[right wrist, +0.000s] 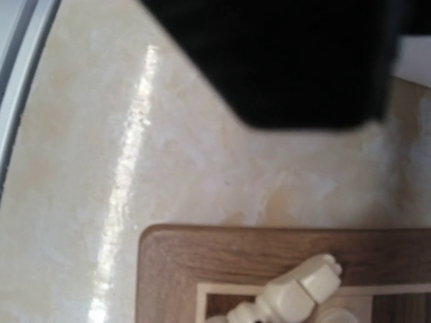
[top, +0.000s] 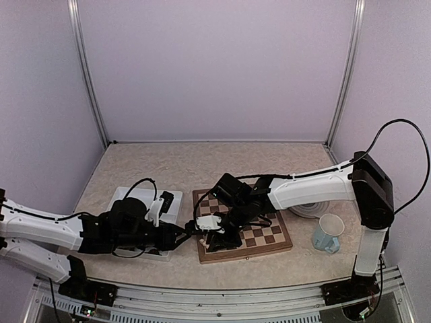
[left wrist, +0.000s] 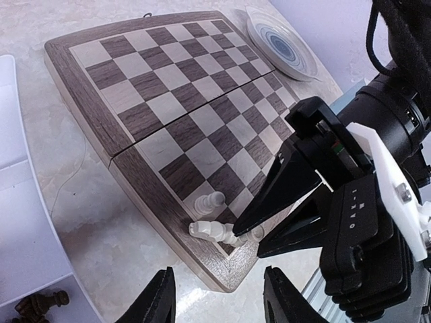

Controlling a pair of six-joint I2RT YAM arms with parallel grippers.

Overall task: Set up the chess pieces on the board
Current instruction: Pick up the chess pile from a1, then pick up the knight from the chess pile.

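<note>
The board (left wrist: 168,87) lies open, and its near corner (right wrist: 175,262) shows at the bottom of the right wrist view. A pale pawn (left wrist: 210,200) stands by that corner. Beside it a pale rook (left wrist: 214,231) lies on its side across the border; its notched top (right wrist: 306,286) shows. My right gripper (left wrist: 260,239) reaches down from the right, its black fingers closing round the rook's base. My left gripper (left wrist: 225,299) hovers open just off the board's corner with nothing between its fingers. From above, the two grippers (top: 188,232) (top: 217,239) meet at the board's (top: 269,235) near-left corner.
A white tray (top: 172,202) lies left of the board under my left arm, with dark chess pieces (left wrist: 40,304) in it. A round ringed plate (left wrist: 283,47) sits beyond the board's far right. A pale blue mug (top: 328,233) stands right of the board.
</note>
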